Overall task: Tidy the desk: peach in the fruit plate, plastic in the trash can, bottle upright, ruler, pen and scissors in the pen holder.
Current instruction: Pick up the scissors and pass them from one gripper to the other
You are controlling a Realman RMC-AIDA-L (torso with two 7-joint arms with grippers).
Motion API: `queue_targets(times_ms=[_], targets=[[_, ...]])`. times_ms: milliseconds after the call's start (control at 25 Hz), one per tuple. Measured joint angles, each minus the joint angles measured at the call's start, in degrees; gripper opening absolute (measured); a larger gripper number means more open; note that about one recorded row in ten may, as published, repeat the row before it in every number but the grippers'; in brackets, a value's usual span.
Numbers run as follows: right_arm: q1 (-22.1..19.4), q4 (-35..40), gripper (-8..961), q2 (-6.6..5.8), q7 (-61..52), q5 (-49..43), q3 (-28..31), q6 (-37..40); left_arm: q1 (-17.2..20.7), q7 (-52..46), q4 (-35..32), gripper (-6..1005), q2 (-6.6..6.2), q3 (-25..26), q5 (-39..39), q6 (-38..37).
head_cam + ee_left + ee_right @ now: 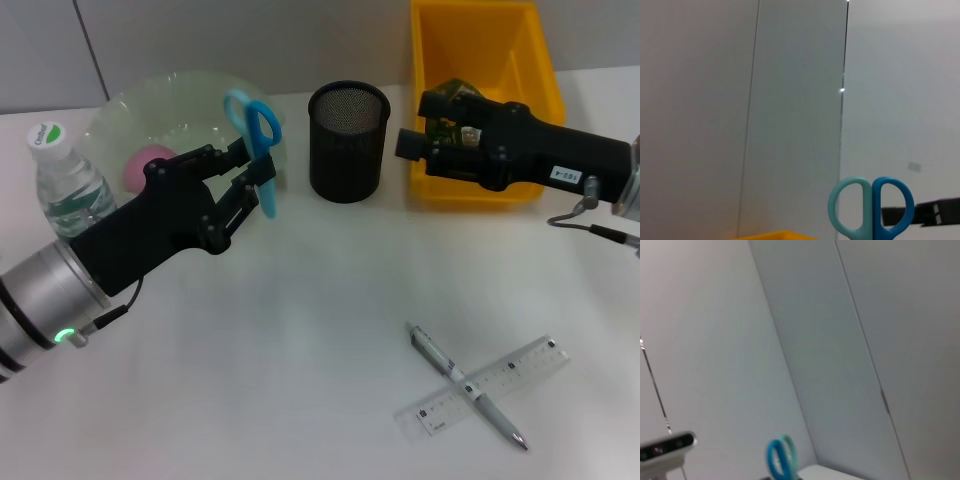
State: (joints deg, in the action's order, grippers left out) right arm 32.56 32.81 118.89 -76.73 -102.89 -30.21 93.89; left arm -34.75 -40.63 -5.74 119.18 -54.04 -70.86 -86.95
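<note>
Left gripper [250,185] is pinching the scissors [256,140] handles-up — blades ready for dropping into the pen holder [347,141]; right gripper's [412,143] jaws are open.

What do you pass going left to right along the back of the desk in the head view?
Bottle → plate with the peach → scissors in the left gripper → pen holder → yellow bin.

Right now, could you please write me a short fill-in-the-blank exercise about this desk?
1. The left pincer is shut on the ____.
2. The pen lies across the ____.
3. The right pincer hangs over the ____ bin.
4. The pen holder is coloured ____.

Missing words: scissors; ruler; yellow; black
</note>
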Motion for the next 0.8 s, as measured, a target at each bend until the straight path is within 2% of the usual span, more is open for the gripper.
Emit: queue_targets(times_ms=[160,360,800], targets=[[0.09,-2.84,828,0.02,4.5,2.48,-0.19,1.18,-2.19,8.48,6.36,306,0.01,1.61,3.53,1.44],[0.69,-7.38,828,0.1,10.62,4.65,-0.24,1.59,-3.85,14.88,11.35,311,0.0,7.38,3.48,2.63],[4.55,-16.85,827,0.57,23.44,6.4,-0.27,0.47,-6.16,20.19,16.93,322,0.0,16.79,0.49,6.36]])
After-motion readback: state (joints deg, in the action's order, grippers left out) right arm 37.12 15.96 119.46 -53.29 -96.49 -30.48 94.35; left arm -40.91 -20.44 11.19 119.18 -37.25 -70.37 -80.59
